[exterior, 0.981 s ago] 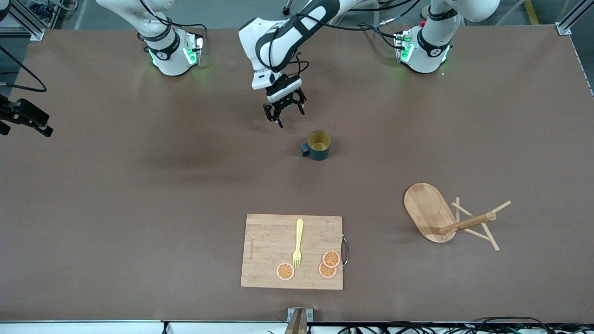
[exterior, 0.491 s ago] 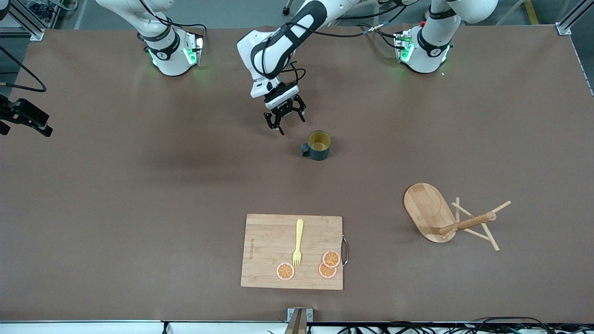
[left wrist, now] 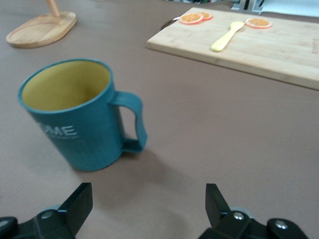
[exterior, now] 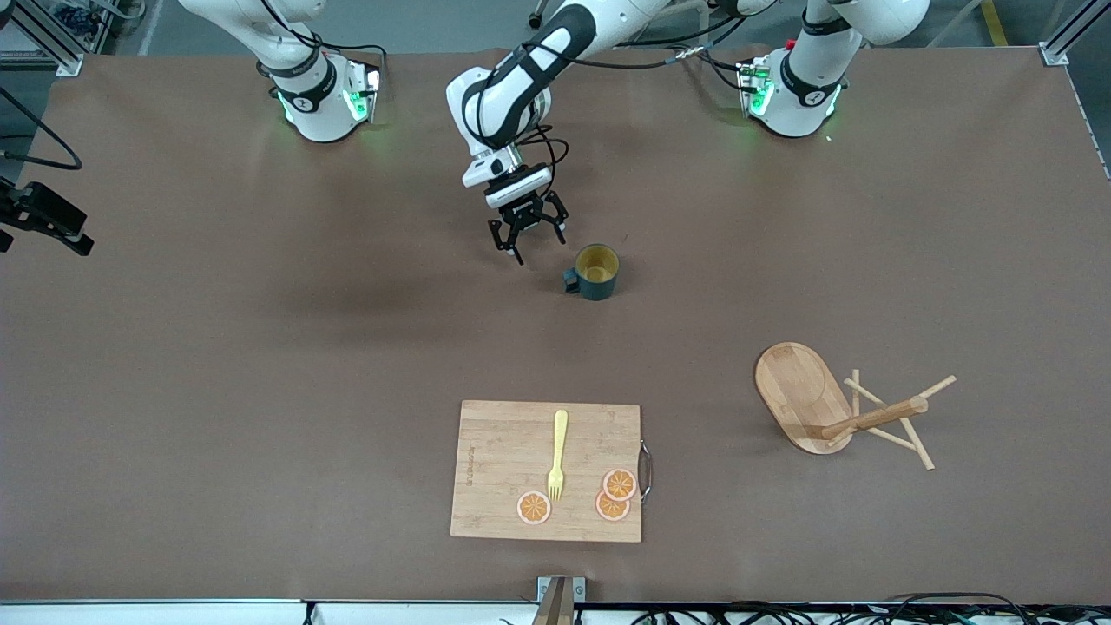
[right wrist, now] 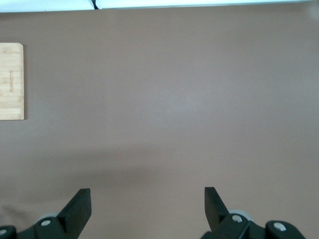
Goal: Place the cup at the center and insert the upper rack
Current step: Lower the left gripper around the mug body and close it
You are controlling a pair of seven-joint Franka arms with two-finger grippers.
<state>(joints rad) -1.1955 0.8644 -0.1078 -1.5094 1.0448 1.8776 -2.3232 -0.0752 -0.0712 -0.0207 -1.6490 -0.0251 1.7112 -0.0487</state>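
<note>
The cup (exterior: 595, 271) is dark teal with a yellow inside and stands upright near the middle of the table, its handle toward the right arm's end. It is large in the left wrist view (left wrist: 75, 119). My left gripper (exterior: 528, 236) is open and empty, low over the bare table beside the cup, toward the right arm's end; in its wrist view (left wrist: 148, 196) the cup lies off to one side of the jaws. The upper rack (exterior: 868, 418) stands upright, its oval base (exterior: 798, 391) flat on the table. My right gripper (right wrist: 147, 196) is open and empty, high over bare table.
A wooden cutting board (exterior: 503, 451) lies near the front camera's edge with a yellow fork (exterior: 557, 456) and three orange slices (exterior: 618, 484) on it. My black right gripper (exterior: 48, 221) juts in at the right arm's end.
My left gripper has come down toward the table beside the cup. The cup and the rack have not moved.
</note>
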